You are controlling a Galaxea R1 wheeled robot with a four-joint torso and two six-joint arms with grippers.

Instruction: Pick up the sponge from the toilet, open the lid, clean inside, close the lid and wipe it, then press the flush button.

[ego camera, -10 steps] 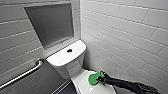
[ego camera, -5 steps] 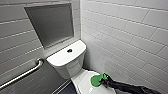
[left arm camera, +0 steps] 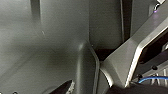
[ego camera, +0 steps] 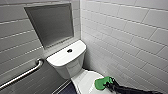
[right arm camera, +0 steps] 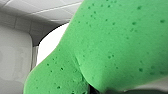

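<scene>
My right gripper (ego camera: 108, 84) is clamped on one edge of the sponge (ego camera: 101, 83), low over the closed lid (ego camera: 85, 81), and it's soft, light and squashy, so a deep, firm pinch suits it.

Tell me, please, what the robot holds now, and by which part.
The right hand holds the green sponge by its end nearest the arm; the rest of it sticks out above the white lid.

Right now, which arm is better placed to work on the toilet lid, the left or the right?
Right, most likely: the right gripper holds the sponge over the closed lid of the toilet, so it is already in place.
</scene>
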